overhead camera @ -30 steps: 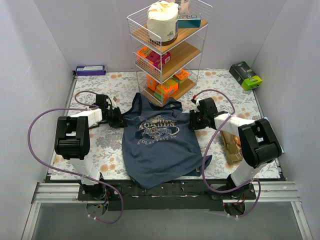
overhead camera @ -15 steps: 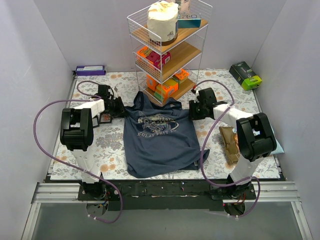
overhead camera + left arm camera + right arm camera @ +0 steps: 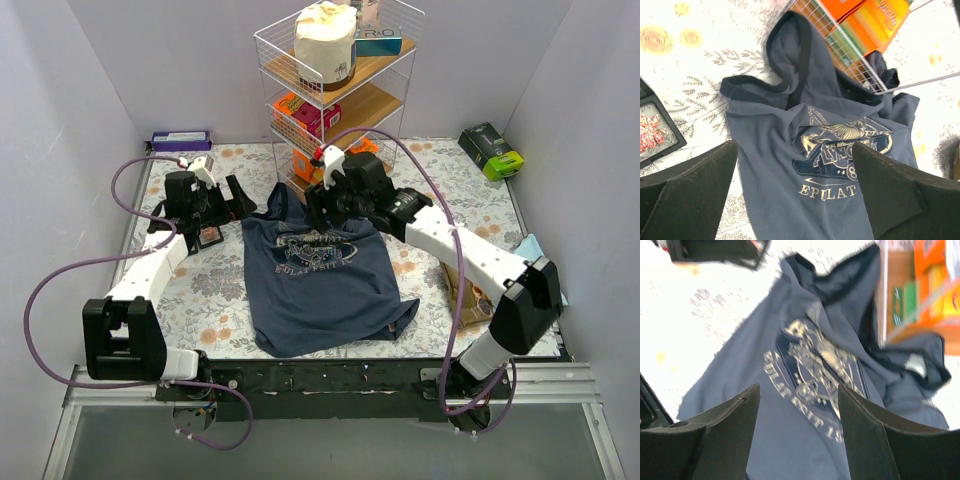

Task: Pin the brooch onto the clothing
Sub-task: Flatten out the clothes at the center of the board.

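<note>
Now, clothing (image 3: 318,285): lying chest-up in the middle of the tabletop (image 3: 200,290), between the two arms, hem toward the arm bases, neckline toward the wire rack (image 3: 335,110).
Print (image 3: 840,155): pale crest and lettering, facing up, a little creased.
Straps: the one on the left arm's side folded over on the floral tabletop; the other bunched right against the rack's bottom shelf, possibly tucked under the wire, hard to call from this angle.
Left gripper (image 3: 794,147): spread wide, holding nothing, hanging over the upper left part of the clothing, dark fingers (image 3: 690,195) framing the print.
Right gripper (image 3: 799,390): jaws apart as well, nothing between them, poised above the chest print near the neckline; wrist view blurred.
Brooch (image 3: 649,134): pink and glittery, sitting in a small black tray (image 3: 670,131) on the tabletop just beside the clothing's left shoulder, not on the fabric.
Rack contents: orange boxes (image 3: 865,22) on the low shelf, a white roll (image 3: 325,45) up top.
Back edge: purple box (image 3: 181,140) at the left, green box (image 3: 492,150) in the right corner.
Right side: tan packet (image 3: 468,300) partly under the right arm, apart from the clothing.
</note>
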Robot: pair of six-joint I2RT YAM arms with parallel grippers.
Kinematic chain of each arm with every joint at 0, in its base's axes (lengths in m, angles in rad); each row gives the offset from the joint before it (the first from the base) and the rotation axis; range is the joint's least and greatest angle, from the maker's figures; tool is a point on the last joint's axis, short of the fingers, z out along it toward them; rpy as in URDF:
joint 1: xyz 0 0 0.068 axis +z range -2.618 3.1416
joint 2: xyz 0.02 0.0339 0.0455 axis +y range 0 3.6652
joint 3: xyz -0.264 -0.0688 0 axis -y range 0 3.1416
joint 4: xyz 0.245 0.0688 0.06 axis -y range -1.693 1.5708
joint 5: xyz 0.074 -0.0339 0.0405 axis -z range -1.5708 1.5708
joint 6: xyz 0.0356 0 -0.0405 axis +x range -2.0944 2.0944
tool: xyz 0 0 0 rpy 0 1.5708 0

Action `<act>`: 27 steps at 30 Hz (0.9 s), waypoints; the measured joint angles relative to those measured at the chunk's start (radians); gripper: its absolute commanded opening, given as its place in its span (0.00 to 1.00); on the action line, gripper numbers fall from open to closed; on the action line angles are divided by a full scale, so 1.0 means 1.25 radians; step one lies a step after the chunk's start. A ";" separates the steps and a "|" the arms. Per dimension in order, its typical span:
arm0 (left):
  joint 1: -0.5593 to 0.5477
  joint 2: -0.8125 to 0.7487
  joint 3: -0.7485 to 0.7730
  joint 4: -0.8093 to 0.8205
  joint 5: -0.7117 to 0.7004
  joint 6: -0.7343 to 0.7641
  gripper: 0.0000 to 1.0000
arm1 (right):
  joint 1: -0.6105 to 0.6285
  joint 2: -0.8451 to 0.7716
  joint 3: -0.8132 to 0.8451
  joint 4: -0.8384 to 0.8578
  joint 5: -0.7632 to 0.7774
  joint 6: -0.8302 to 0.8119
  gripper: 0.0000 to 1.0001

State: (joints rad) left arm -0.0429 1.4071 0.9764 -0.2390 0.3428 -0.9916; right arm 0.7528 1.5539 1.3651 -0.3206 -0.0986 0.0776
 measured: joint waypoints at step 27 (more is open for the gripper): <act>0.000 -0.113 -0.095 0.096 -0.017 0.010 0.98 | -0.057 0.405 0.299 0.160 0.075 0.046 0.67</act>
State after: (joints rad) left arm -0.0429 1.2659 0.8581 -0.1188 0.3218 -0.9794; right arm 0.6815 2.0605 1.7390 -0.1211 -0.0051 0.1352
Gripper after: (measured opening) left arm 0.982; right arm 0.664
